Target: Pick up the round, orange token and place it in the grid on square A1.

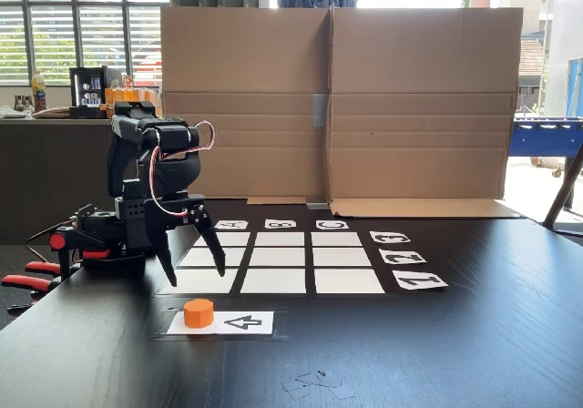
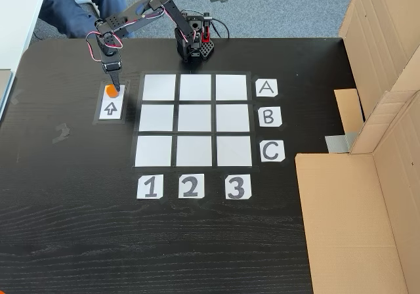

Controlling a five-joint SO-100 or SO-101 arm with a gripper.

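Note:
The orange token (image 1: 198,312) (image 2: 111,92) stands on the end of a white arrow card (image 1: 239,322) (image 2: 111,107), beside the grid (image 1: 281,257) (image 2: 194,119). Square A1 (image 1: 205,283) (image 2: 159,87) is the corner cell nearest the card, and it is bare. My gripper (image 1: 196,276) (image 2: 113,84) points down with its fingers spread open. It hangs just above the token and holds nothing. In a fixed view from above, its tip overlaps the token's far edge.
The arm's base (image 2: 193,43) sits at the table edge by row A, held by red-handled clamps (image 1: 32,280). A cardboard wall (image 1: 337,107) (image 2: 384,143) stands beyond the grid, with a person behind it. Someone's legs (image 2: 72,5) are near the base. Clear tape scraps (image 1: 314,381) lie on the table.

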